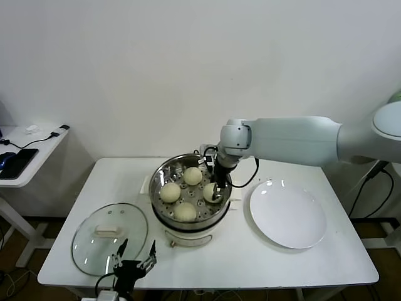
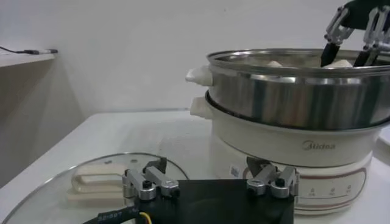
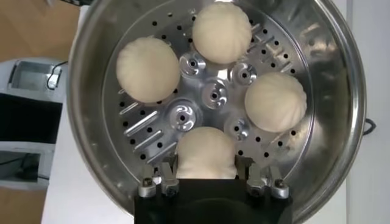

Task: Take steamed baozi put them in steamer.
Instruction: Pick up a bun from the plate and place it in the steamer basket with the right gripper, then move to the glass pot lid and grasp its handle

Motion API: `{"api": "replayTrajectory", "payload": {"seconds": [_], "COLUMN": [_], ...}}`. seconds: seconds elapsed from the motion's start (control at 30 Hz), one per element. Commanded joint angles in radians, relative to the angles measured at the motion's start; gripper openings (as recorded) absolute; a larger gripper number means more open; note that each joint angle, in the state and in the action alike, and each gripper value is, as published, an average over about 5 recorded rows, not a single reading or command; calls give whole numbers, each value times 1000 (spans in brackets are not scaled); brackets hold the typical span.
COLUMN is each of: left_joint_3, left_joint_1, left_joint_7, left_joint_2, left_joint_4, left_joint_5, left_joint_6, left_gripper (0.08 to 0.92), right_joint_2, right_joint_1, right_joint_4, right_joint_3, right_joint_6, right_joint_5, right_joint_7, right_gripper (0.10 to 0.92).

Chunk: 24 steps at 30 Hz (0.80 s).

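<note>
All four steamed baozi [image 3: 207,97] sit on the tray inside the steamer [image 1: 160,174]. My right gripper [image 3: 206,178] pinches the bun at three o'clock; only letting go remains. The plate [image 1: 287,214] is bare. My left gripper [image 1: 133,258] waits, spread, over the glass lid [image 1: 106,233].

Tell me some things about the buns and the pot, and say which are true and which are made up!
1. All four steamed baozi are inside the steamer. True.
2. The white plate has one bun on it. False: nothing lies on it.
3. The right tool is down in the steamer, with a finger on each side of one bun. True.
4. The glass lid is on top of the steamer. False: it lies flat on the table, beside the steamer.
5. The left tool is holding a bun. False: it hangs open over the lid's near edge, holding nothing.
</note>
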<state>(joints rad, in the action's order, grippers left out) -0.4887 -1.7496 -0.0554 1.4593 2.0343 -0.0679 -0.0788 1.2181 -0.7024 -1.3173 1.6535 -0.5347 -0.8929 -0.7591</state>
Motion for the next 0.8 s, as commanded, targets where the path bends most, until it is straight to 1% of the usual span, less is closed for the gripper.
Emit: {"api": "replayTrajectory", "payload": {"seconds": [0.03, 0.2, 0.27, 0.37, 0.47, 0.53, 0.63, 0.7, 0.8], "left_joint_3": [0, 0, 0, -1, -3, -8, -21, -29, -34], "left_joint_1": [-1, -3, -5, -8, -9, -7, 8, 18, 28], "left_joint_7": [-2, -5, -8, -18, -32, -42, -49, -52, -44], "left_joint_2": [0, 1, 0, -2, -7, -10, -15, -19, -29], "left_joint_4": [2, 5, 6, 11, 17, 21, 21, 20, 21], "left_joint_5": [0, -1, -4, -18, -48, -69, -87, -93, -95], "left_joint_6": [0, 0, 0, 3, 30, 52, 66, 68, 67], "left_gripper": [823, 823, 823, 823, 823, 823, 823, 823, 823], "right_joint_2": [10, -11, -35, -90, -163, -212, -279, -332, -432], "right_joint_1": [53, 33, 10, -15, 12, 56, 141, 199, 308], "right_joint_4": [28, 24, 20, 14, 13, 16, 9, -11, -73], "right_joint_3": [-26, -59, -81, -140, -268, -381, -551, -643, -795], "right_joint_6": [38, 91, 112, 130, 111, 103, 132, 151, 151], "right_joint_5": [20, 4, -19, -64, -93, -99, -82, -61, -32], "right_joint_7": [1, -43, -69, -66, 42, 153, 347, 461, 577], "right_gripper": [667, 789, 813, 821, 822, 823, 823, 823, 822]}}
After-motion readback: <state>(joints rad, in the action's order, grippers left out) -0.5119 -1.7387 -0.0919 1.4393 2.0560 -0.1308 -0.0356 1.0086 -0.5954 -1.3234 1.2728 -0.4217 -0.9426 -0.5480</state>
